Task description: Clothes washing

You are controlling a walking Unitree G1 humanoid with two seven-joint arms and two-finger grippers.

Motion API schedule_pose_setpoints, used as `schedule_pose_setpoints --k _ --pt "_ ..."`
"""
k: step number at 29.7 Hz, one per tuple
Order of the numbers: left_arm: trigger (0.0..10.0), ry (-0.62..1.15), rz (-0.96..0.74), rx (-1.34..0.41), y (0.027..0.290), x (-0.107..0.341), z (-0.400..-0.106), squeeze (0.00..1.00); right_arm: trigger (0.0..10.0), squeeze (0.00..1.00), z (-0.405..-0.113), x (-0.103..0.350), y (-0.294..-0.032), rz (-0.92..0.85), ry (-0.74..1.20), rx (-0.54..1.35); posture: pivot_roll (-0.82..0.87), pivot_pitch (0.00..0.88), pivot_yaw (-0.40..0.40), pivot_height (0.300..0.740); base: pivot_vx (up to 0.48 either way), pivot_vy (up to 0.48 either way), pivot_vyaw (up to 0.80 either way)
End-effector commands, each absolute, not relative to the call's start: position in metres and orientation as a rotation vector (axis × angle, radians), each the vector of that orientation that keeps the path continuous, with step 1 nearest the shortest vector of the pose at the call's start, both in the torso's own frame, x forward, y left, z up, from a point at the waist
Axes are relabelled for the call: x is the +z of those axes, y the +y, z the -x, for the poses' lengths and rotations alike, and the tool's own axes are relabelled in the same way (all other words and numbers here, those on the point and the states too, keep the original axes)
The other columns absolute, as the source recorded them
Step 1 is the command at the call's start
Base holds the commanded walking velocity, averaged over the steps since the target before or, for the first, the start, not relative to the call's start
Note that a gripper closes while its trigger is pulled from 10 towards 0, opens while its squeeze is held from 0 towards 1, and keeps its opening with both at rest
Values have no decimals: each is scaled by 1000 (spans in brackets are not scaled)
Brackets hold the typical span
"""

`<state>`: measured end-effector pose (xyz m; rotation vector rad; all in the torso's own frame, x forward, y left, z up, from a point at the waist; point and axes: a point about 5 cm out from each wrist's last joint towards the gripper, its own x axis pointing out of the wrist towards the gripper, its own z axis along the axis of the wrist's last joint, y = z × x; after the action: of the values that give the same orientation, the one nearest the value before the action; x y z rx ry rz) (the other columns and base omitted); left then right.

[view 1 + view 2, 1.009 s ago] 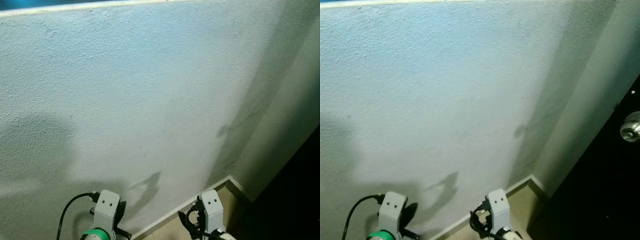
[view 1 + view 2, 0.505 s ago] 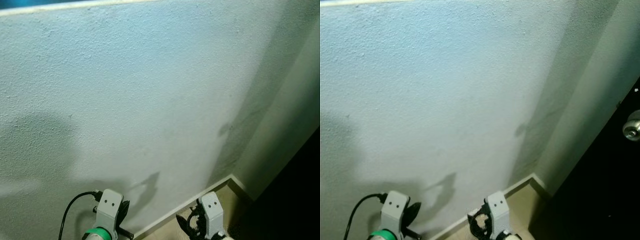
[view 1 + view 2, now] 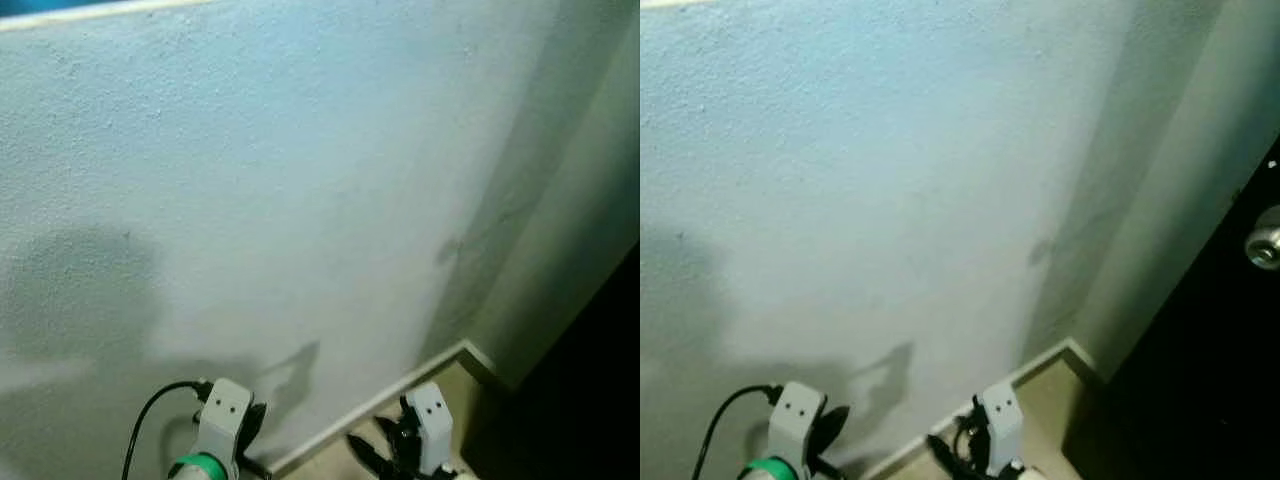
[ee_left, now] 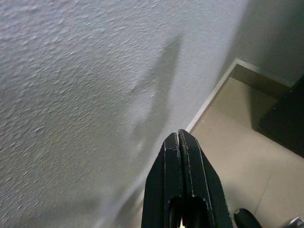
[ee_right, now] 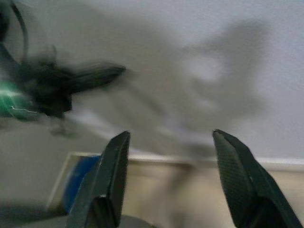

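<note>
The robot is facing a textured white wall (image 3: 300,180), no clothes visible. The left gripper (image 4: 180,142) is showing fingers pressed together, the right gripper (image 5: 171,142) spread; a door knob (image 3: 1265,247) is showing far right.

wall (image 3: 300,180): rough, grainy plaster-like texture, matt, pale
baseboard (image 3: 370,410): smooth, painted look, slight sheen
floor (image 4: 237,137): smooth beige tile-like surface, low sheen
door (image 3: 1200,400): dark, smooth, matt as far as can be told
knob (image 3: 1264,247): shiny silver metal
left gripper (image 4: 181,142): smooth black plastic-like fingers, faint gloss along the edges
right gripper (image 5: 170,142): black fingers (image 5: 235,175) with a fine grainy matt face
wrist housings (image 3: 225,410): smooth light grey, satin finish
cable (image 3: 150,420): black, smooth rubbery sheath
</note>
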<state>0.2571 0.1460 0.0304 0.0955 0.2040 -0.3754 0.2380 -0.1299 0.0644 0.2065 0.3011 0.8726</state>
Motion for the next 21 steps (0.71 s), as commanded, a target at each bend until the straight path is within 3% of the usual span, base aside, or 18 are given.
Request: schedule_pose_setpoints --k 1,5,8,14,15,21 --pt "10000 206 -96 -395 146 28 -253 0 10000 0 -232 94 -123 -337 234 1043 -71 106 80 740 0 0 0" --pt "10000 192 -88 -370 151 32 -254 0 10000 0 -253 176 -119 -491 -71 1141 -77 115 68 740 0 0 0" --pt "10000 191 -88 -374 150 33 -255 0 10000 0 -259 218 -114 -513 -219 1221 -72 115 61 740 0 0 0" --pt "10000 175 -85 -365 150 38 -261 0 10000 0 -282 257 -107 -443 -333 1174 -74 116 58 740 0 0 0" --pt "10000 163 -80 -367 149 41 -264 0 10000 0 -286 292 -98 -432 -426 1210 -88 144 63 740 0 0 0" --pt "10000 164 -88 -393 149 42 -264 0 10000 0 -276 361 -92 -490 -598 1332 -96 162 73 740 0 0 0"
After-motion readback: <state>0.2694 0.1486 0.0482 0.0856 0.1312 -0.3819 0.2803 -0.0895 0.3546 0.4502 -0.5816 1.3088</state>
